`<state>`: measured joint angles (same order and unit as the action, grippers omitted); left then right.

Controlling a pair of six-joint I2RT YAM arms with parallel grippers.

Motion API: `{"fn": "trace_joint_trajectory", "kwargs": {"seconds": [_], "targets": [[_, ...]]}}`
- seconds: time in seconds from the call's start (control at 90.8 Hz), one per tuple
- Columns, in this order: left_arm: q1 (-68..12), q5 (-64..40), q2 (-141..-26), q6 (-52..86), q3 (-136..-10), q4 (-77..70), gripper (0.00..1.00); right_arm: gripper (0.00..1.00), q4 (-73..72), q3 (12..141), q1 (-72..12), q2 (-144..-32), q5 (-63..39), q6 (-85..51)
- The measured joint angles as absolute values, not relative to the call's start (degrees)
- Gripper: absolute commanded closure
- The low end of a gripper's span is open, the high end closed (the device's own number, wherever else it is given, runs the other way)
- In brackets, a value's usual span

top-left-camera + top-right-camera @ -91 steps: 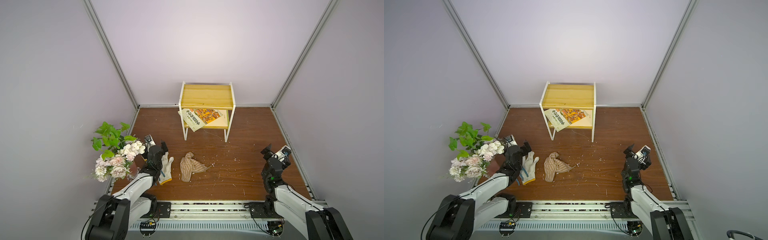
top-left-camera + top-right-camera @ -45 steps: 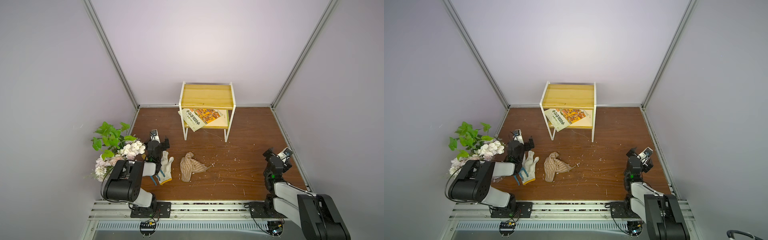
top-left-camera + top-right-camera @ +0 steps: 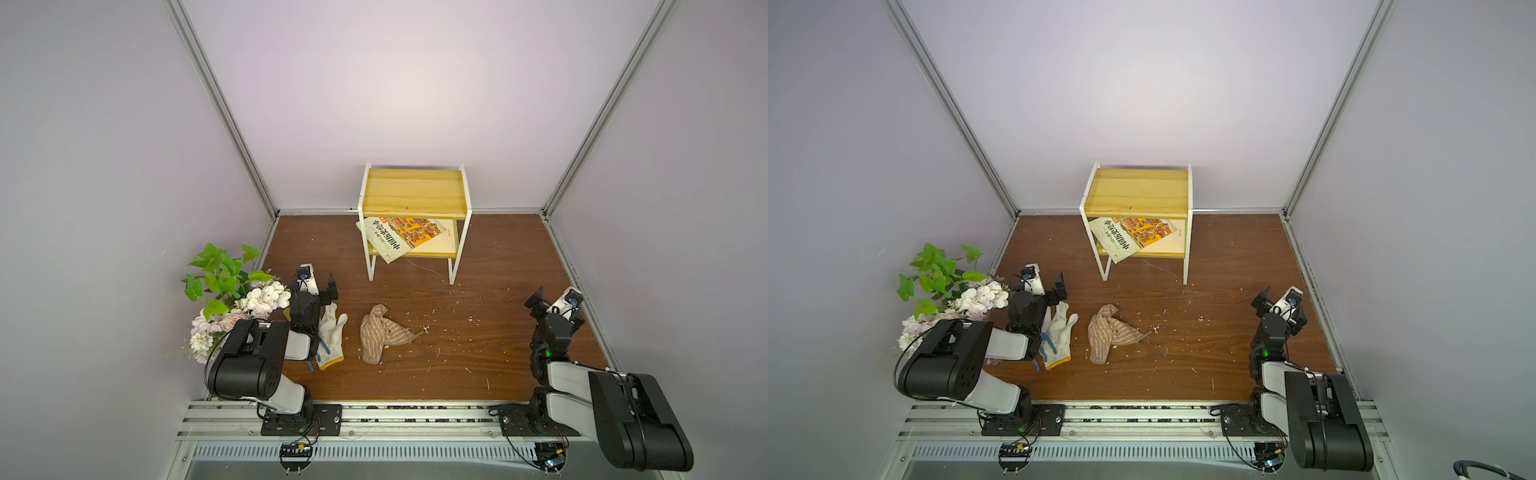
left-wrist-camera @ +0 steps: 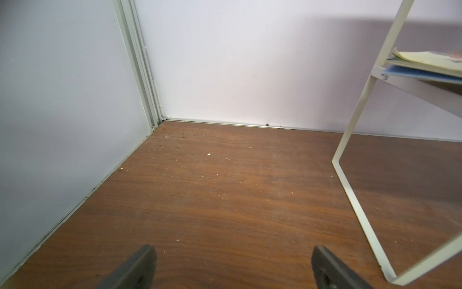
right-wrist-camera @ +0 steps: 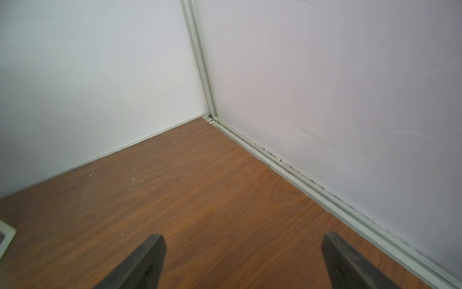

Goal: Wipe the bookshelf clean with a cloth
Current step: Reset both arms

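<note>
Left wrist view is showing the left gripper (image 4: 233, 250) hanging with its jaws spread wide, holding nothing, above the brown wooden tabletop (image 4: 225, 195). The right gripper (image 5: 243, 237) is likewise gaping empty near the right wall. In both top views the striped tan cloth (image 3: 382, 336) is lying crumpled near the centre, just right of a white knit glove (image 3: 330, 340) and well apart from the bookshelf (image 3: 413, 195), which is standing by the far wall, carrying a book (image 3: 403, 237) on its lower board.

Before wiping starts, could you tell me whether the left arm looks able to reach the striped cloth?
Probably yes: the cloth lies uncovered on the floor beside the glove, near the open left gripper.
</note>
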<state>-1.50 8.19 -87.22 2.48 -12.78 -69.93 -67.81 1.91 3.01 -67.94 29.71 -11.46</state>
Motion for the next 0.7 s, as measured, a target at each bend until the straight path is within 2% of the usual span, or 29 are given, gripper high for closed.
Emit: {"fn": "trace_joint_trajectory", "kwargs": {"seconds": [0.286,0.418,0.594,0.704], "targets": [[-1.5,9.6,-87.2,2.8,-12.5,-70.8,0.0,0.01,-74.3,0.7,2.7,-69.0,22.9,-4.8],[-1.5,9.7,-87.2,2.8,-12.5,-70.8,0.0,0.01,-76.0,0.7,-0.3,-69.4,19.3,-0.3],[-1.5,9.7,-87.2,2.8,-12.5,-70.9,0.0,0.01,-75.7,0.7,-4.8,-70.4,16.8,4.8],[-1.5,9.7,-87.2,2.8,-12.5,-70.9,0.0,0.01,-72.7,0.8,-4.9,-67.0,16.6,4.9]]}}
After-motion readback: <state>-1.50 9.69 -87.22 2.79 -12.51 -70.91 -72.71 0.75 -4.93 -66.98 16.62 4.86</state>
